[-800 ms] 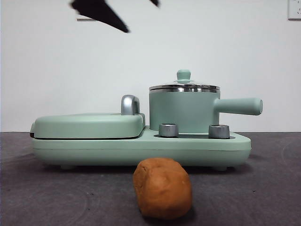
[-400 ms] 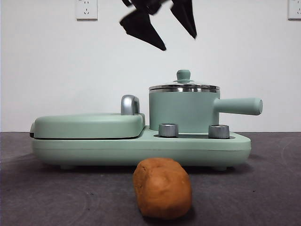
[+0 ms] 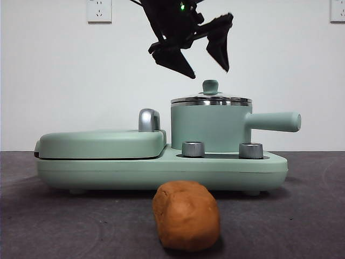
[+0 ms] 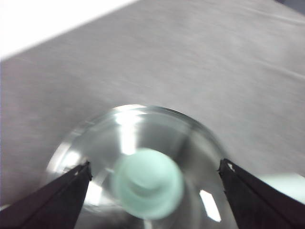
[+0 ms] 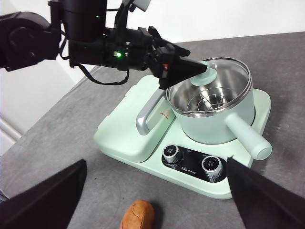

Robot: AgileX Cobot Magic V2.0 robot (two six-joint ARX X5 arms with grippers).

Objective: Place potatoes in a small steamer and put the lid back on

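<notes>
Left gripper (image 3: 207,67): my jaws spread wide — just above the lid (image 4: 143,162), its knob (image 3: 210,86) between them, untouched.
Right gripper (image 5: 152,191): mine too, jaws apart, well back from the small steamer (image 3: 211,127).
Lid: on the steamer.
Potato (image 3: 186,215): on the table — in front of the steamer.
</notes>
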